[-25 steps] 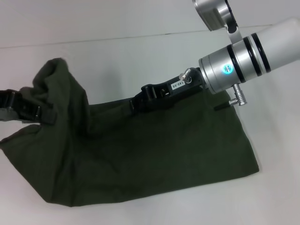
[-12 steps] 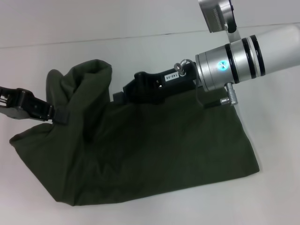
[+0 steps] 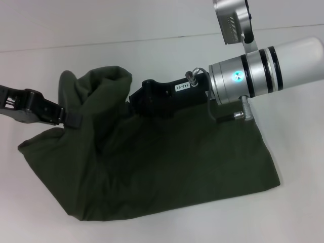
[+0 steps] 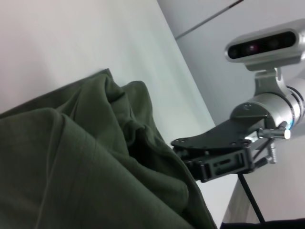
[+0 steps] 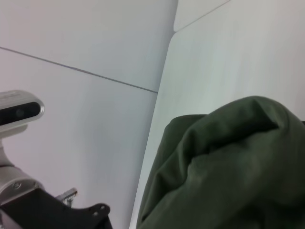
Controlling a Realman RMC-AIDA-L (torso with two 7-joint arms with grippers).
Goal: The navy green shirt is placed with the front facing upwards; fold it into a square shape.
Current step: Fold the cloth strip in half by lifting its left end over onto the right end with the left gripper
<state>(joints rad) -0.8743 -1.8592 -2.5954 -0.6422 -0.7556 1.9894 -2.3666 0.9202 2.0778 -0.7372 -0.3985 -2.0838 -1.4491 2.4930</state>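
The navy green shirt [image 3: 177, 162] lies on the white table [image 3: 152, 55] with only plain green cloth showing. Its left part is lifted into a bunched fold [image 3: 101, 86] leaning over the flat part. At the fold's left edge my left gripper [image 3: 73, 120] is shut on the cloth. My right gripper [image 3: 132, 98] holds the fold's far edge, its tips sunk in the cloth. The left wrist view shows the bunched shirt [image 4: 71, 167] with the right gripper [image 4: 190, 157] at its edge. In the right wrist view the raised shirt [image 5: 228, 167] fills the near side.
Bare white table surrounds the shirt on all sides. A seam line [image 3: 101, 44] runs across the table at the back. The right arm's silver and white forearm [image 3: 263, 68] hangs over the shirt's far right corner.
The left gripper has carried the lifted left part of the shirt to the right, so the bunched fold now stands farther over the flat part. The right gripper has shifted left and slightly farther back.
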